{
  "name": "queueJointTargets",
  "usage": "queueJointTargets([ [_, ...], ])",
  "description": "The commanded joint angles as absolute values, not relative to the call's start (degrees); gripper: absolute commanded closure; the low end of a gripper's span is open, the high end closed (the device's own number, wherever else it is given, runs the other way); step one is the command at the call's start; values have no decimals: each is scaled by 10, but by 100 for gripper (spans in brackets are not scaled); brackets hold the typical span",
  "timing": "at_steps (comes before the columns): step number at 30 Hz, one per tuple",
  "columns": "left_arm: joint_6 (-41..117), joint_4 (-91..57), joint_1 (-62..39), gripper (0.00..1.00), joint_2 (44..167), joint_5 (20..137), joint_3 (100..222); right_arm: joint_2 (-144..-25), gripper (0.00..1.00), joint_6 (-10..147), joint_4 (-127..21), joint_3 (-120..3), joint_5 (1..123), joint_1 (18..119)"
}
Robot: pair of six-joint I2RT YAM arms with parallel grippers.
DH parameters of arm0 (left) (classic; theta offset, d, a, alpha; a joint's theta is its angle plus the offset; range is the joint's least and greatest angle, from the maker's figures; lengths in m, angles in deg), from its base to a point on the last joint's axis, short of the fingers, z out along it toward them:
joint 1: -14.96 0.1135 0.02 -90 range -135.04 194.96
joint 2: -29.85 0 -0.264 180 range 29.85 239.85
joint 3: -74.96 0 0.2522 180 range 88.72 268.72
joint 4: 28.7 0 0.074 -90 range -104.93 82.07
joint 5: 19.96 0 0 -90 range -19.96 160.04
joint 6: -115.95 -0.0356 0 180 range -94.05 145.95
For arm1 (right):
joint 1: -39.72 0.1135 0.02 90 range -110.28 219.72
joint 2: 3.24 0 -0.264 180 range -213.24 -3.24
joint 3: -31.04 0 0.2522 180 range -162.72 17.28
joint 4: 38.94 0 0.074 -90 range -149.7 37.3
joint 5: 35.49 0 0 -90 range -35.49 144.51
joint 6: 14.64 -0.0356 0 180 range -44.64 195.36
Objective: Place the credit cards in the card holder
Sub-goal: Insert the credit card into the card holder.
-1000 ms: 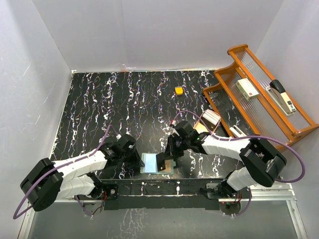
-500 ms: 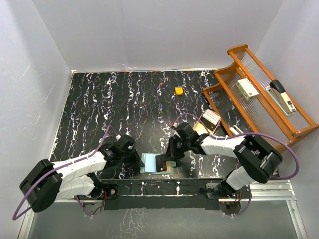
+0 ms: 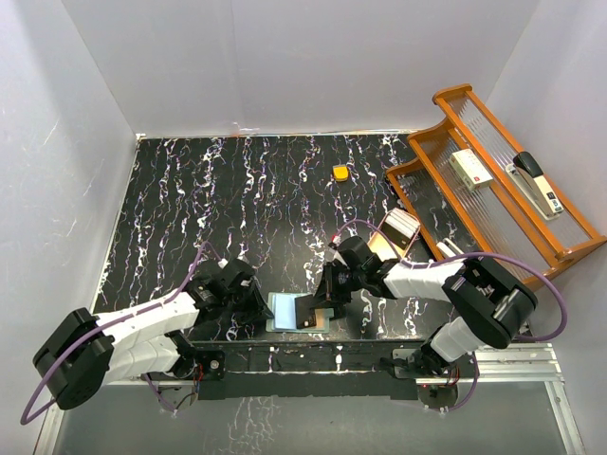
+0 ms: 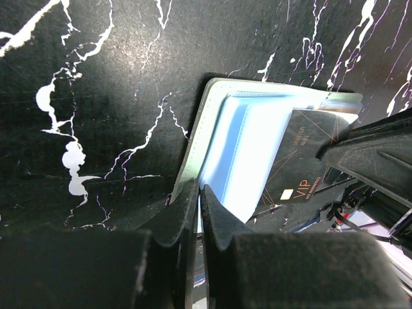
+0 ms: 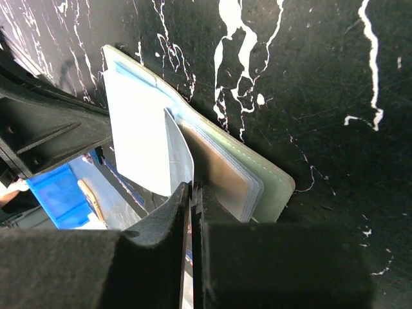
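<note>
Left end effector (image 3: pixel 258 305), clamped on the card holder's (image 3: pixel 283 309) left edge at the near edge of the desk (image 3: pixel 237 209), steadies it. Right end effector (image 3: pixel 325 301), clamped on a dark credit card (image 3: pixel 305 313), has eased slightly left over the holder, so insertion looks under way.

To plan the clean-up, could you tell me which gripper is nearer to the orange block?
Right. The right gripper, holding a dark card at the card holder, lies almost straight toward the robot from the orange block; the left gripper, pinching the holder's left edge, is farther aside.
</note>
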State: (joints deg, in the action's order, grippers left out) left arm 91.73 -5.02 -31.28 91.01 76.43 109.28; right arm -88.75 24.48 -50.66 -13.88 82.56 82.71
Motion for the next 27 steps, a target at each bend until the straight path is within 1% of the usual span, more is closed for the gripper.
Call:
queueJointTargets([
  [1,919,-7,-314,95,905,761,1075,-889,100,227,-465,-119,826,824],
  [27,931,-21,-316,95,902,764,1058,-904,100,197,-418,-123,829,823],
])
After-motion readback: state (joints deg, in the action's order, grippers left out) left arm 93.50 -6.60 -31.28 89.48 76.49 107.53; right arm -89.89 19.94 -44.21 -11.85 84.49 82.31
